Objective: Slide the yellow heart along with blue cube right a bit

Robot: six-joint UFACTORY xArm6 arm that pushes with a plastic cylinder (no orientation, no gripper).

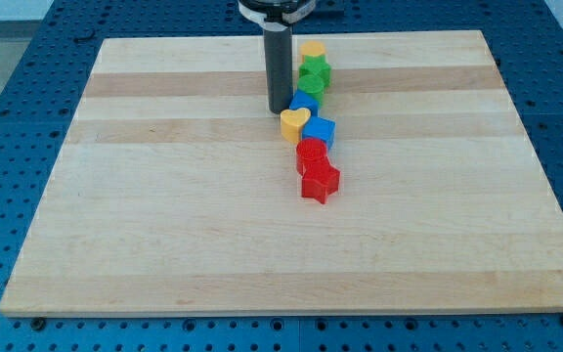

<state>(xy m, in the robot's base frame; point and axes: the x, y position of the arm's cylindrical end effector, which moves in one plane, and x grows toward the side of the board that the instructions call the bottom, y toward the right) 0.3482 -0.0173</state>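
The yellow heart (293,124) lies near the board's middle, touching the blue cube (320,131) on its right. My tip (279,109) stands just above and left of the yellow heart, close to it; whether it touches cannot be told. A second blue block (305,102) sits right of my tip, above the heart.
A column of blocks runs up and down the board (164,215): a yellow round block (312,49) at the top, a green star (315,68), a green block (311,86), then below the cube a red round block (312,153) and a red star (321,182).
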